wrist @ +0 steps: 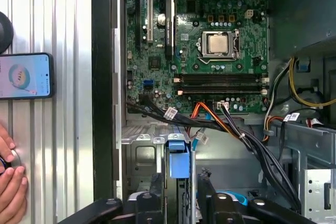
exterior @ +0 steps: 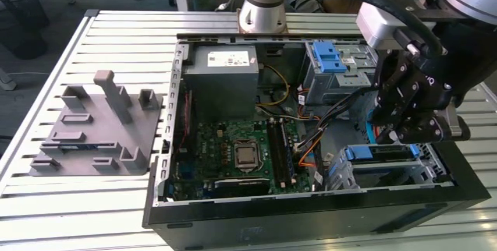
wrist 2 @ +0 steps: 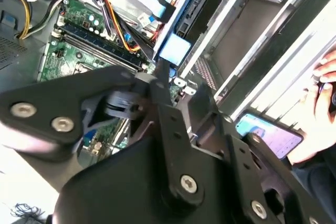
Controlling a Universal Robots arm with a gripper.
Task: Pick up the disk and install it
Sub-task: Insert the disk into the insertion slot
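Note:
The disk (exterior: 380,153), showing the blue edge of its carrier, sits on edge in the metal drive cage (exterior: 423,172) at the front corner of the open computer case, on the exterior view's right. My gripper (exterior: 392,139) hangs just above it. In the first wrist view the blue carrier end (wrist: 178,158) lies beyond and between the two black fingers (wrist: 157,187), with a narrow gap on each side, so the gripper (wrist: 180,182) looks open. In the second wrist view the blue end (wrist 2: 175,49) shows past the gripper's black links.
Bundled cables (wrist: 231,129) run beside the cage over the motherboard (exterior: 233,152). A second cage with a blue latch (exterior: 326,56) and the grey power supply (exterior: 225,76) stand at the back. A grey fixture (exterior: 93,128) lies outside the case. A person's hand (wrist: 10,182) and a phone (wrist: 26,75) rest nearby.

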